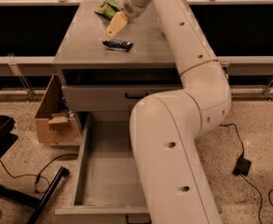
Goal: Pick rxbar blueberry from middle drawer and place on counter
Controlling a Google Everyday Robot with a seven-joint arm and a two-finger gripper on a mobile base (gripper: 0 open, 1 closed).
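The rxbar blueberry (118, 44), a dark flat bar with pale lettering, lies flat on the grey counter (80, 45) near its middle. My gripper (112, 31) hangs just above and behind the bar, no longer touching it, open, with a tan finger (116, 24) pointing down-left. The middle drawer (103, 171) is pulled out below, and the part of its grey floor that shows is bare. My white arm crosses in front of its right side.
A green snack bag (107, 7) lies at the back of the counter behind the gripper. The shorter top drawer face with black handle (138, 95) is closed. A cardboard box (57, 120) and black chair legs (15, 190) stand left; cables run on the floor.
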